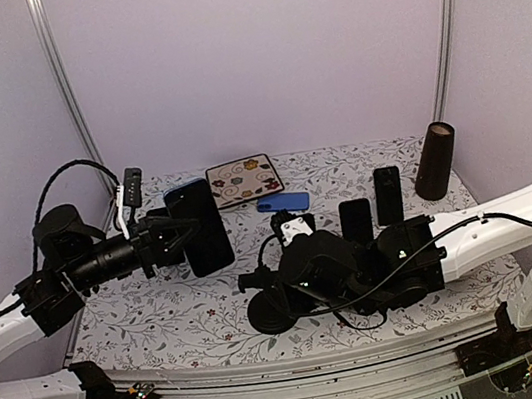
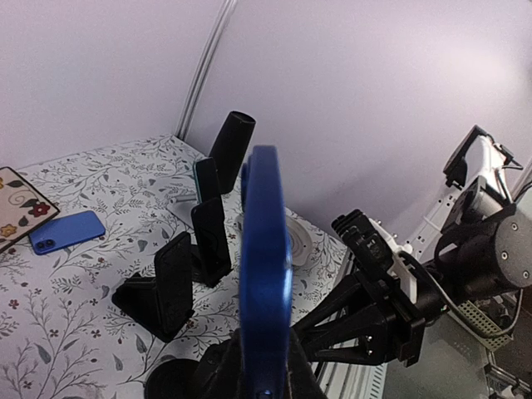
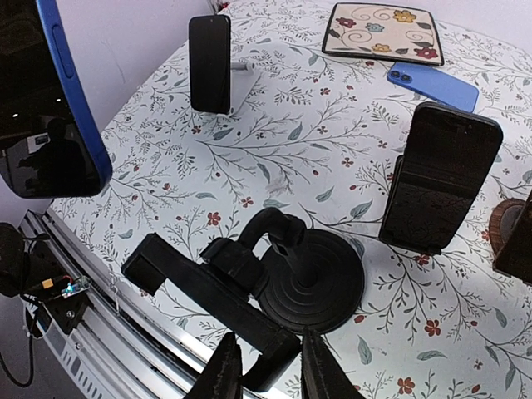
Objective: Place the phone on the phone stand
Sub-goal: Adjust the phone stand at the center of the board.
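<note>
1. Left gripper [image 1: 187, 234] is clamped on the blue-cased phone [image 1: 211, 251], held up in the air.
2. Right gripper [image 3: 272, 370] pinches the cradle of the black stand [image 3: 309, 287].
3. Floral tablecloth [image 3: 274, 141], lilac walls [image 1: 252, 50].
4. Dark propped phones [image 1: 355, 219] sit just behind the stand.

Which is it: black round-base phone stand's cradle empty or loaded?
Empty. Right wrist view shows the black round-base phone stand with its clamp cradle bare; the blue-cased phone is in the air, apart from it.
</note>
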Robot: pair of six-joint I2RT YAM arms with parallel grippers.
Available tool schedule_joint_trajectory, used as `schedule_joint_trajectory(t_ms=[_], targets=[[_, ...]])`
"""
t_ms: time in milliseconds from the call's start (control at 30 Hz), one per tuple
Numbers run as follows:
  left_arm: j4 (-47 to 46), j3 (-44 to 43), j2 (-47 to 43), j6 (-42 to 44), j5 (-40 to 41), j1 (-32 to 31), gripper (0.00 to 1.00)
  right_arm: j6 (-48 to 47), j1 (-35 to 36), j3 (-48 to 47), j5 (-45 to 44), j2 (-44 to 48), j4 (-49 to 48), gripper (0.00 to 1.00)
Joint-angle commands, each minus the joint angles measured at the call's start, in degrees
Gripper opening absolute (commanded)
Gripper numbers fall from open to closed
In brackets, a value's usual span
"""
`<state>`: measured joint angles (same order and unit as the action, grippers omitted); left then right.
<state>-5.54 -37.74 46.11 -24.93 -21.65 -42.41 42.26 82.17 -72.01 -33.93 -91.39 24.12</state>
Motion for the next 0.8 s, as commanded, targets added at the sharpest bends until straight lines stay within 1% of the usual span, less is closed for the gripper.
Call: schedule_joint_trajectory(t_ms=[0, 133, 233, 367, 667, 733, 767], targets=[[-6.3, 0.7, 0.3, -0.4, -3.9, 0.5, 0.0, -0.2, -0.3, 0.6, 0.2, 0.3, -0.8, 0.24], [-7.3, 1.0, 0.6, -0.6, -5.5, 0.5, 0.0, -0.5, -0.3, 0.6, 0.1, 0.2, -1.0, 0.2], [-8.0, 1.4, 0.6, -0.7, -6.8, 0.4, 0.0, -0.9, -0.4, 0.2, 0.2, 0.1, -1.2, 0.12], [-8.8, 2.2, 0.3, -0.5, -8.5, 0.4, 0.0, -1.6, -0.4, -0.3, 0.0, -0.3, -1.5, 0.05], [-12.6, 5.3, -0.7, -0.6, -11.8, 0.4, 0.0, -3.6, -1.2, -0.8, 2.2, 0.0, -4.3, 0.02], [-12.7, 5.7, -1.1, -0.5, -11.5, 0.3, 0.0, -5.1, -1.2, 0.1, 3.2, 0.8, -6.7, 0.02], [-12.8, 5.8, -1.3, -0.4, -11.4, 0.4, 0.0, -6.7, -1.3, 0.9, 3.9, 1.2, -9.4, 0.02]])
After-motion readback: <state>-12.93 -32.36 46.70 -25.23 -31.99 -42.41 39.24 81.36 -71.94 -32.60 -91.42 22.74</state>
